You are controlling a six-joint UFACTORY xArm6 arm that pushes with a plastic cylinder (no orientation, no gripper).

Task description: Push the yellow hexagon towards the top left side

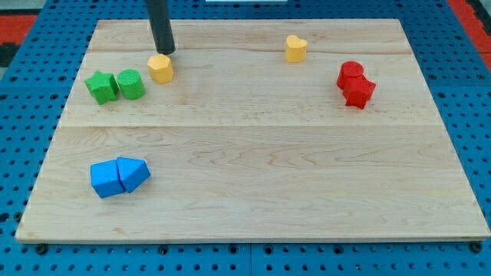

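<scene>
Blue blocks (119,177) nearest | my tip (166,52) touching yellow hexagon (160,67) | no claw seen

Only one part of the arm shows here: the rod (161,27), a straight, round, dark shaft, charcoal to near black, plain all the way along. A faint lighter sheen runs down its length. No cables, no screws, no markings on it that I can make out. My tip (166,53) ends blunt and flat, same dark tone, same width as the shaft.
</scene>
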